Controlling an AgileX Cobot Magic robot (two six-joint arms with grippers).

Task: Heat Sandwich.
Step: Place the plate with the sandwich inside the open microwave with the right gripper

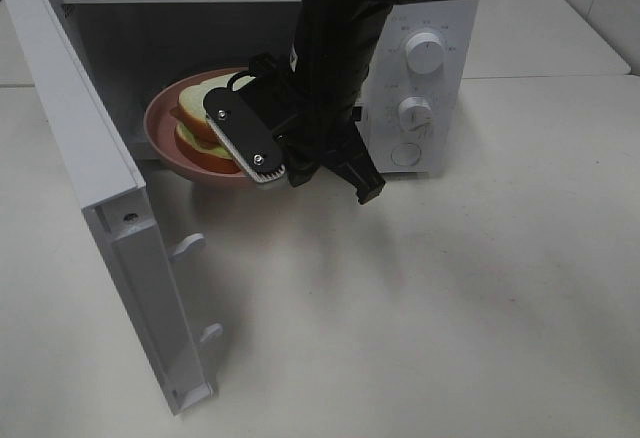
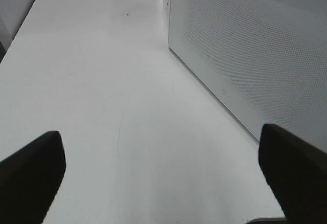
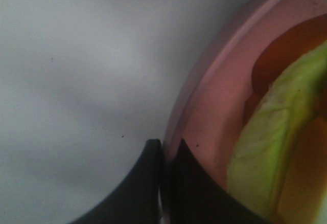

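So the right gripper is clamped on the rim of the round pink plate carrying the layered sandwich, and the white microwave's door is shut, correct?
No, the white microwave's door stands wide open, as the exterior high view shows. The rest holds: the right gripper is clamped on the rim of the round pink plate, layered sandwich on it.
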